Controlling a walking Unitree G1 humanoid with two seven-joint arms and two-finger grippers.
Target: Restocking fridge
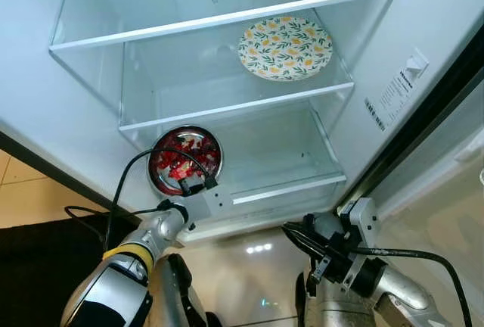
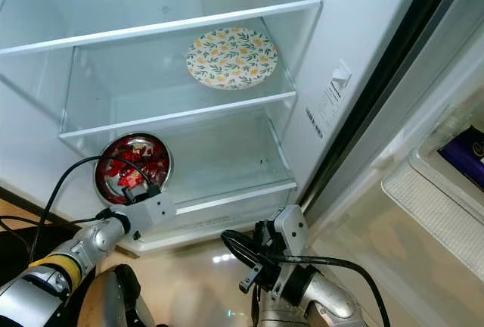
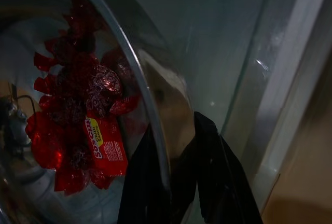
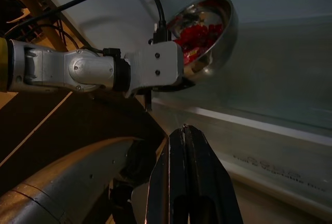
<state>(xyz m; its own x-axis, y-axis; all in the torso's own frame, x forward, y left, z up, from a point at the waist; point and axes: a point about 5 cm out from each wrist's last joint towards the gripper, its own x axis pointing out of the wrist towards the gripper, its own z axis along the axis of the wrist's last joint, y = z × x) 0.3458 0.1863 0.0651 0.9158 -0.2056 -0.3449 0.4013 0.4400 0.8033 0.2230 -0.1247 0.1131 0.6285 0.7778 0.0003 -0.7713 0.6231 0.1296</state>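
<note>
Fingers of the left gripper point(image 3: 171, 182) pinch the near rim of a steel bowl point(image 1: 185, 162) — one finger inside the wall, one outside. Just past the fingertips, in the bowl, lies a heap of red-wrapped candies point(image 3: 83, 125). The bowl is held over the left front of the fridge's lowest glass shelf point(image 1: 280, 187). Polished metal like this is probably slick and stiff but light; a rim pinch could let it tip, so keeping it level seems wise. Above, a floral plate point(image 1: 285, 47) rests on a higher shelf. The right gripper point(image 4: 192, 146), fingers pressed together on nothing, hangs low outside the fridge.
</note>
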